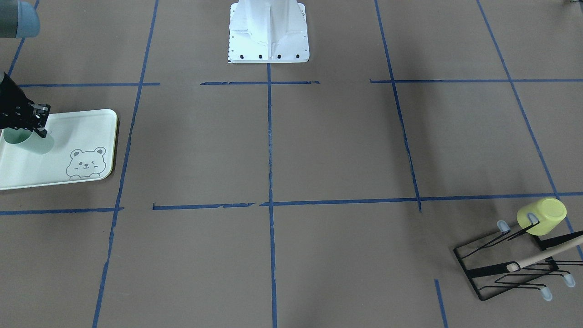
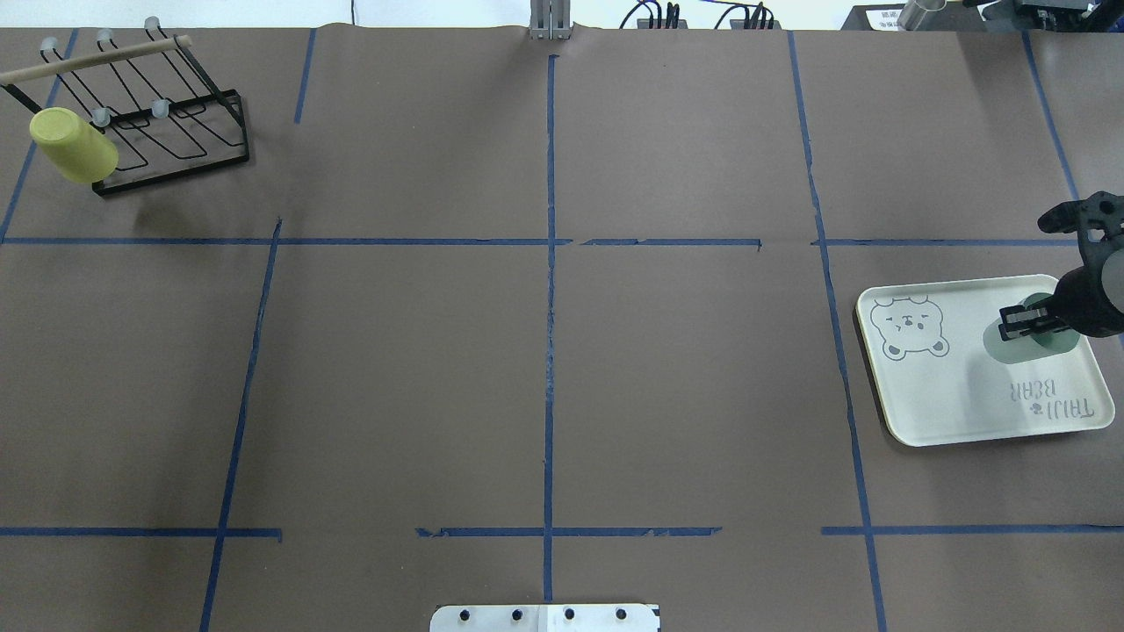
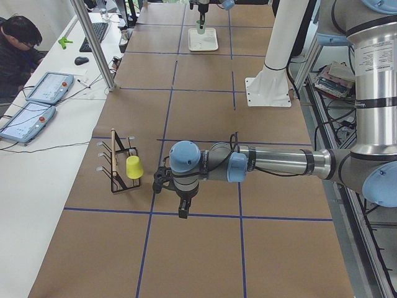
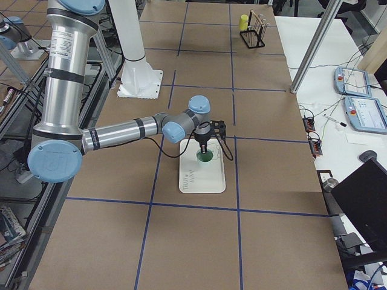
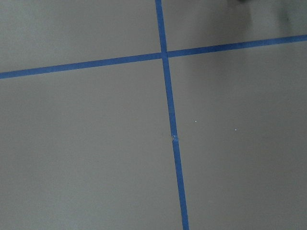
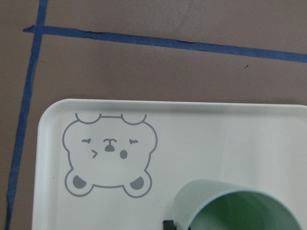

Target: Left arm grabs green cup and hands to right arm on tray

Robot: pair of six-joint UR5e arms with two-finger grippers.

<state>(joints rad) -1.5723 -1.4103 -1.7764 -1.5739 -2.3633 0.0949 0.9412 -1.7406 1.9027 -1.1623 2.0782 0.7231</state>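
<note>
The pale mint green cup (image 2: 1019, 347) is held upright, opening up, just above the cream tray (image 2: 948, 386) with the bear drawing, at the table's right end. My right gripper (image 2: 1019, 322) comes straight down onto the cup's rim, its fingers closed on the cup wall. The front view shows the same gripper (image 1: 42, 130) on the cup (image 1: 38, 143). The right wrist view shows the cup's rim (image 6: 230, 206), a fingertip (image 6: 168, 224) and the tray (image 6: 216, 129). My left gripper (image 3: 182, 211) hangs over bare table near the rack, empty; I cannot tell whether it is open or shut.
A yellow-green cup (image 2: 73, 145) hangs on a black wire rack (image 2: 167, 114) at the far left corner. The robot's white base (image 1: 268, 32) stands at the table's middle edge. An operator (image 3: 15, 49) sits beside the table.
</note>
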